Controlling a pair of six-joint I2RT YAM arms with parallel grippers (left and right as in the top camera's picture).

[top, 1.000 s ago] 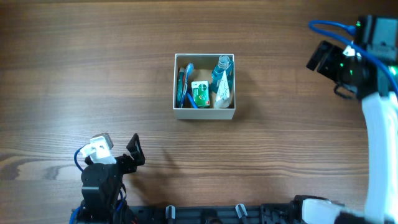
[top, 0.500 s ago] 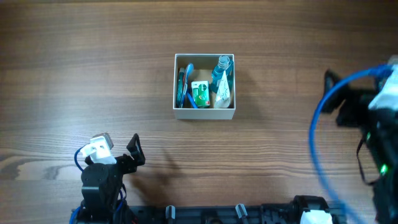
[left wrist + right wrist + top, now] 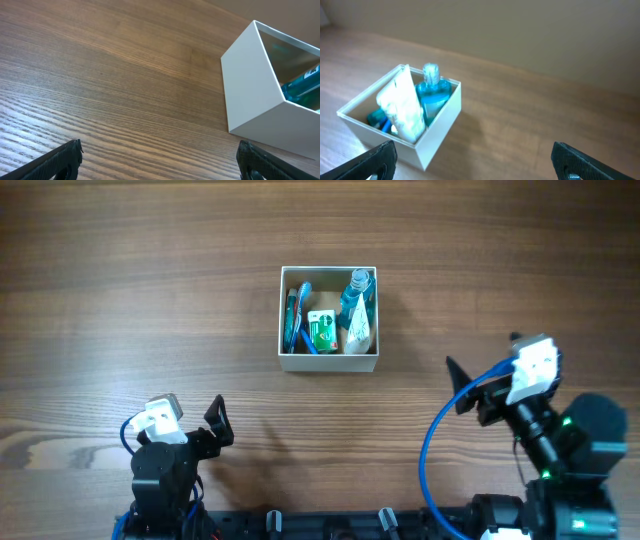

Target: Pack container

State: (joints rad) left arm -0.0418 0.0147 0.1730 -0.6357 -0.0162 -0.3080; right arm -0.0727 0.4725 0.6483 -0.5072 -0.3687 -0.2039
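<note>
The container [image 3: 329, 361], a small square white cardboard box with a tan inside, stands at the table's middle. It holds a blue toothbrush [image 3: 300, 320], a green and white packet [image 3: 321, 330], a blue bottle [image 3: 357, 288] and a white tube [image 3: 358, 326]. It also shows in the left wrist view [image 3: 252, 90] and the right wrist view [image 3: 437, 127]. My left gripper [image 3: 218, 423] is open and empty near the front left edge. My right gripper [image 3: 462, 390] is open and empty at the front right, apart from the box.
Bare wooden table [image 3: 150, 300] lies all round the box. The arm bases and a black rail [image 3: 330, 525] run along the front edge. A blue cable [image 3: 435, 450] loops beside the right arm.
My right arm has swung from the far right back corner down to the front right, near its base. The left arm and the box have not moved.
</note>
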